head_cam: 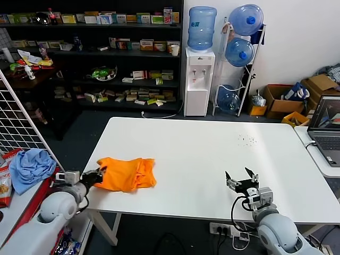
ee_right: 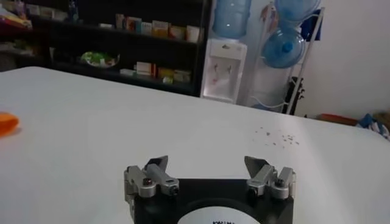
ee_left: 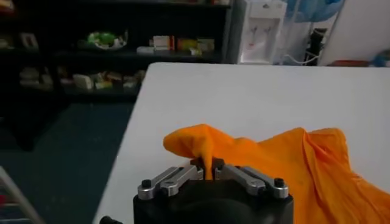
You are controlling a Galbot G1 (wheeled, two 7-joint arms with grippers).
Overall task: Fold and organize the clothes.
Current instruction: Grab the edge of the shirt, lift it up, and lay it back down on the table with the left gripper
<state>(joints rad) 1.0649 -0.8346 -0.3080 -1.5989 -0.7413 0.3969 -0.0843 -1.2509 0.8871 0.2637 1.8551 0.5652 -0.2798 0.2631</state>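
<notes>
The orange T-shirt (head_cam: 127, 174) lies bunched at about eight o'clock on the white desk (head_cam: 212, 159). Its edge is pinched by the left pincer (ee_left: 209, 165), clenched on a fabric peak. The right pincer (head_cam: 241, 180) is parked released at five o'clock. The fold should be lifted and carried quickly, so the thin cloth is not dragged.

left gripper (head_cam: 101, 172) | held low, fingers pinched together on orange T-shirt (head_cam: 127, 174) || right gripper (head_cam: 240, 179) | held low, fingers spread apart, nothing gripped
</notes>
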